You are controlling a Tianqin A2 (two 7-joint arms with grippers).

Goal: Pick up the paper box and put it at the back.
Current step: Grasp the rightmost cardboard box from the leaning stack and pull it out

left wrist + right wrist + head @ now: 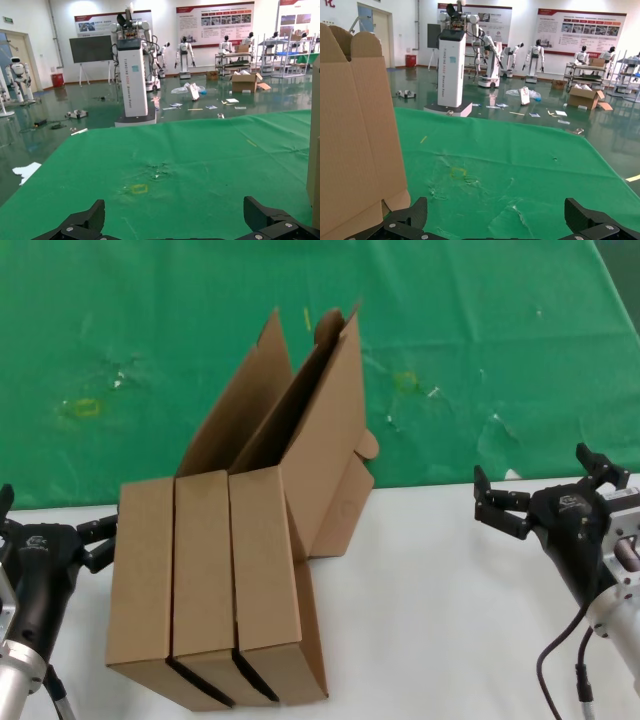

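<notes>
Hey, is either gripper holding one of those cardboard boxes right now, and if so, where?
Nothing is held. The left gripper and right gripper are both open, either side of the three paper boxes on the white table.

Items counted: three paper boxes, alike — one [142, 580], two [204, 575], three [265, 560], flaps raised behind them. Two grippers: left gripper [55, 530], right gripper [545, 490]. One green cloth [480, 330]. One white surface [430, 630].

- My left gripper [60, 540] is partly hidden behind the paper box [265, 575], and the picture's edge cuts off my arm.
- In my left wrist view, the edge cuts the box [315, 150] off.
- The far wall posters [577, 31] have words too small to read.
</notes>
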